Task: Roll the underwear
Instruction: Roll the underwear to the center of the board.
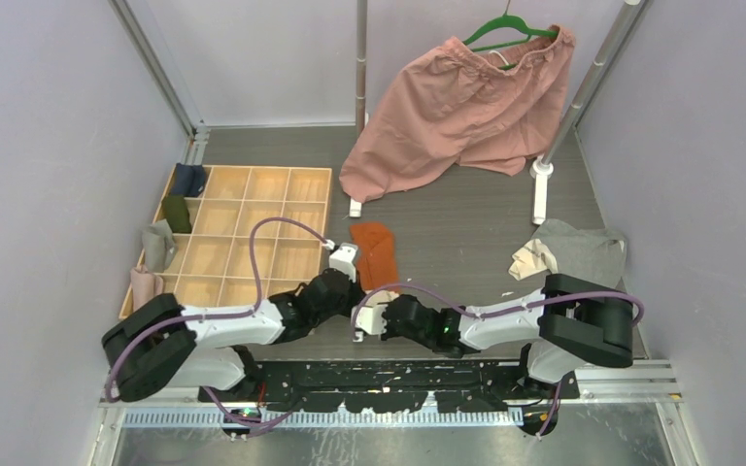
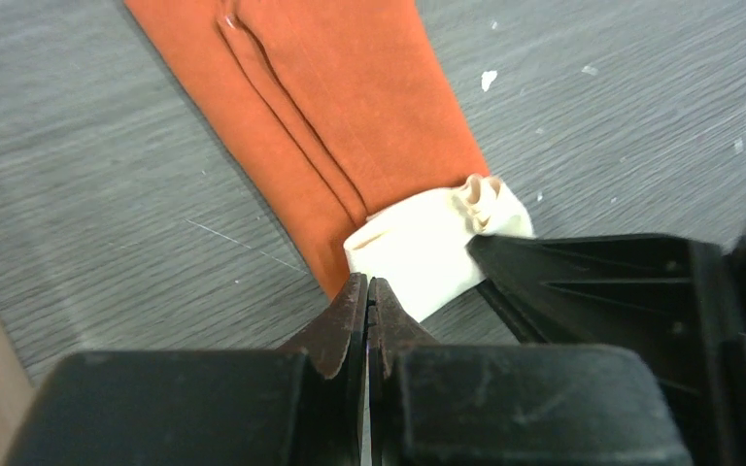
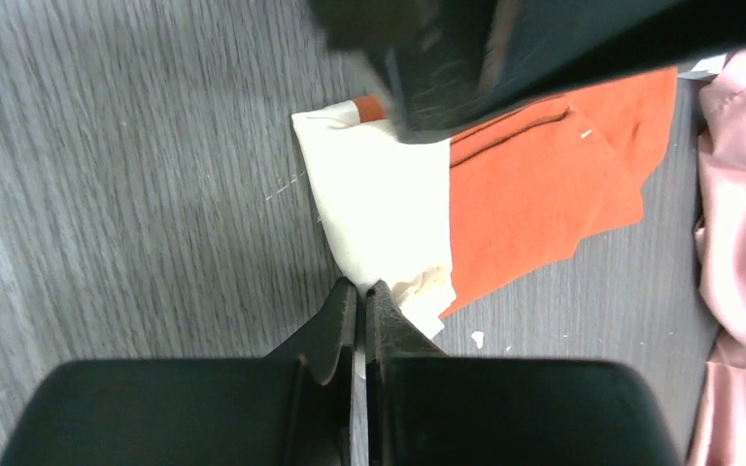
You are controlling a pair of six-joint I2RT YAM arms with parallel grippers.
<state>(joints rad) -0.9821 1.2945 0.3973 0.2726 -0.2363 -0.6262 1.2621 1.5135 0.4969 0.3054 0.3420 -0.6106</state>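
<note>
The pink shorts hang at 12 o'clock over the table, and the wooden tray lies at 9. The grey underwear sits crumpled at 3. The rust-orange underwear lies flat mid-table. The left gripper and right gripper each have fingers pressed together at its cream band's 6 o'clock edge; whether cloth is pinched is unclear.
</note>
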